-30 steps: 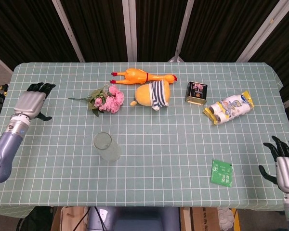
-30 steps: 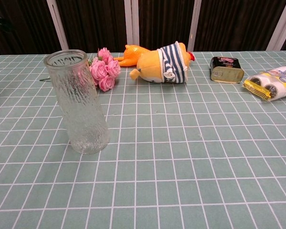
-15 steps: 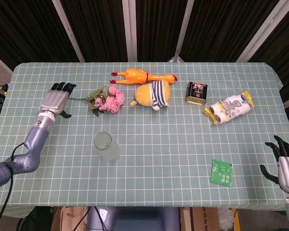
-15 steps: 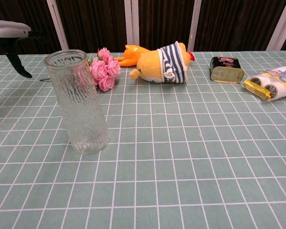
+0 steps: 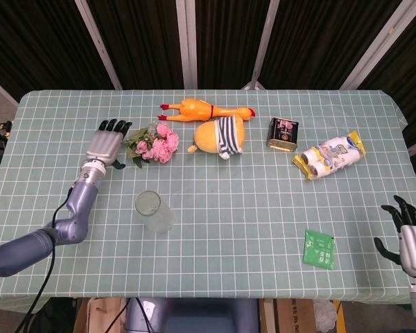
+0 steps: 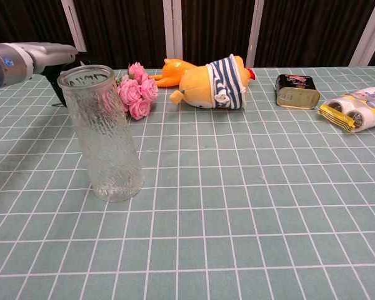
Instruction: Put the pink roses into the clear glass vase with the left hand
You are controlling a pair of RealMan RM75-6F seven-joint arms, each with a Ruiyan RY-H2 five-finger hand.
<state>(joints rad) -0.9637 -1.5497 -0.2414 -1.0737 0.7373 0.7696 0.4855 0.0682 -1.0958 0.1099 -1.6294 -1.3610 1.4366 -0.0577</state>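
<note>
The pink roses lie on the checked cloth at the back left, green stems pointing left; the chest view shows the roses partly behind the vase. A clear ribbed glass vase stands upright in front of them, and it rises tall in the chest view as the vase. My left hand hovers flat just left of the blossoms, over the stems, fingers stretched and holding nothing; its forearm enters the chest view from the left. My right hand stays open at the front right edge.
A rubber chicken and a striped plush toy lie right of the roses. Further right are a dark tin and a snack packet. A green sachet lies near the front right.
My left hand has swept rightward across the table from the left edge to just beside the roses, above their stems. The right hand, vase and roses have stayed put.
</note>
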